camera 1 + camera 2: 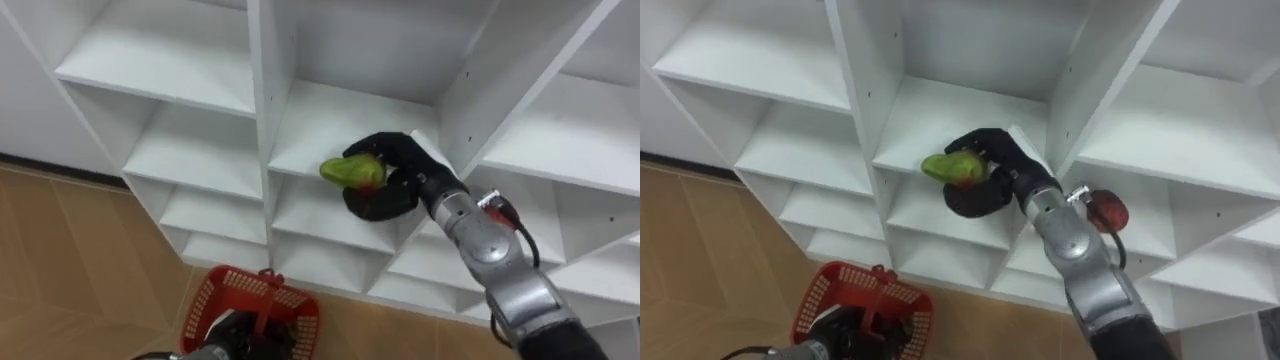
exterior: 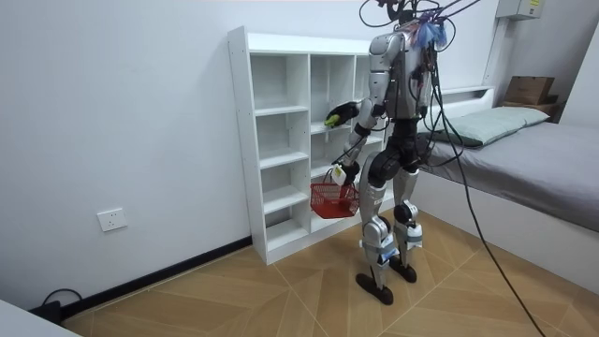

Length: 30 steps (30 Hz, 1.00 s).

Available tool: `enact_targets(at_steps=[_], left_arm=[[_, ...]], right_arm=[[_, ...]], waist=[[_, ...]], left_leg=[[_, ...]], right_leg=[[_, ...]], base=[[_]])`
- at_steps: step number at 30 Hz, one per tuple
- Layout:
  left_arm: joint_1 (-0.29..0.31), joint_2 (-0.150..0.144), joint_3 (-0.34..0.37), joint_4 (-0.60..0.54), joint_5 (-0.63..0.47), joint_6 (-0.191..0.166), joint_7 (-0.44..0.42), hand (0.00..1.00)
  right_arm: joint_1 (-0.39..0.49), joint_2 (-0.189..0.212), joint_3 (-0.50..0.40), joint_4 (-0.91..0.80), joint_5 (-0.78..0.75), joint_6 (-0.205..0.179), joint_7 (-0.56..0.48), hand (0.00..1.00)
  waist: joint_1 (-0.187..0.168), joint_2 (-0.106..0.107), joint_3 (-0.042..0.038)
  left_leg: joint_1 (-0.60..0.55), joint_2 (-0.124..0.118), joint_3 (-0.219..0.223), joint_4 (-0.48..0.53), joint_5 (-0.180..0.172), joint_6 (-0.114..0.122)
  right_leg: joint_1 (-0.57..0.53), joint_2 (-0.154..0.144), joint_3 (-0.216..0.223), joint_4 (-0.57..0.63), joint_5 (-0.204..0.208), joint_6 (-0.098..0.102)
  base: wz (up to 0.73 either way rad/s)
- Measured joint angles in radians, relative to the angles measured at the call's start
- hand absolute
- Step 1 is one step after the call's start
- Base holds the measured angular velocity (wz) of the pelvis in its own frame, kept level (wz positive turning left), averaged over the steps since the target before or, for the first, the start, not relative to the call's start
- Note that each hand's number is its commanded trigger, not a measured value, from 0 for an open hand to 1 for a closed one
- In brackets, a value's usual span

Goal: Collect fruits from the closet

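Observation:
A green fruit (image 1: 352, 171) is just above the front edge of the middle column's shelf in the white closet (image 1: 262, 150), with my right hand (image 1: 395, 175) curled round it from the right. Behind my right forearm, a red round fruit (image 1: 499, 208) rests on a shelf of the right column. Low down in front of the closet hangs a red mesh basket (image 1: 250, 300), with my left hand (image 1: 222, 338) shut on its handle. In the room view I stand facing the closet with the green fruit (image 2: 331, 119) held out at chest height and the basket (image 2: 333, 199) at my thigh.
The closet has three columns of open white shelves; the dividers (image 1: 500, 75) flank my right hand closely. Wooden floor (image 1: 70, 260) lies to the left below. A bed (image 2: 524, 159) stands behind me in the room view.

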Motion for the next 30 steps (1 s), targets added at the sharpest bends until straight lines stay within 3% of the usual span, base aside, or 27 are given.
enact_targets(at_steps=[4,12,22,30], left_arm=[[0.005,-0.004,-0.001,0.0,-0.001,-0.001,-0.001,1.0],[0.007,-0.014,-0.002,0.009,-0.002,-0.007,-0.003,1.0],[0.007,-0.029,-0.001,-0.002,-0.003,-0.038,-0.003,1.0],[0.012,-0.028,-0.001,-0.002,-0.002,-0.051,0.001,1.0]], right_arm=[[0.05,0.024,0.004,-0.014,0.001,0.001,0.037,1.0],[0.123,0.037,0.075,-0.072,-0.051,0.013,0.111,1.0],[0.157,0.037,0.127,-0.064,-0.08,0.013,0.178,1.0],[0.189,0.034,0.129,0.002,-0.114,0.012,0.192,1.0]], waist=[[-0.008,0.013,-0.0054],[-0.027,0.016,-0.0045],[-0.02,0.039,0.0037],[-0.021,0.045,0.0059]], left_leg=[[0.001,0.002,0.016,-0.002,0.0,0.0],[-0.006,0.004,0.026,-0.012,0.001,0.002],[-0.026,0.005,0.036,-0.016,0.001,0.002],[-0.034,0.005,0.038,-0.014,0.001,0.002]], right_leg=[[-0.007,0.0,0.013,0.002,0.0,0.0],[-0.032,-0.004,0.018,0.018,0.0,0.001],[-0.059,0.001,0.027,0.018,0.0,0.0],[-0.067,0.001,0.038,0.015,0.0,0.0]], base=[[-0.1],[-0.05],[-0.02],[0.0]])
